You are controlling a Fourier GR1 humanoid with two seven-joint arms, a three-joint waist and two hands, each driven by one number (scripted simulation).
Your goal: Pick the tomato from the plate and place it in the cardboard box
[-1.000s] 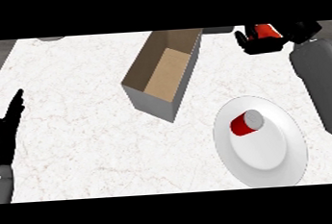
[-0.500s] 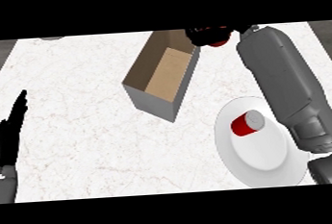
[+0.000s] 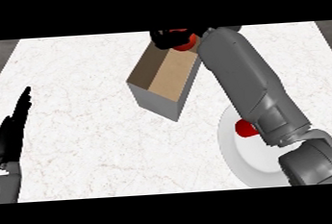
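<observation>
Head view: white marbled table [image 3: 92, 133]. Right forearm stretched across plate [image 3: 243, 162]. Cardboard box [image 3: 165, 80] open, near table's far edge. Left hand [image 3: 10, 135] at left edge, fingers straight, resting. Right hand [image 3: 170, 37] over box's far end, fingers curled round tomato [image 3: 186, 41]. Red object [image 3: 244, 128] on plate, partly hidden by arm.

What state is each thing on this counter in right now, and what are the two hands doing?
Right hand: curled round the tomato, over the far end of the box.
Tomato: held in the right hand, off the plate, not yet released.
Cardboard box: open at the top, nothing visible inside.
Plate: on the counter, with a red object on it, partly hidden by the forearm.
Left hand: open, resting at the left edge.
</observation>
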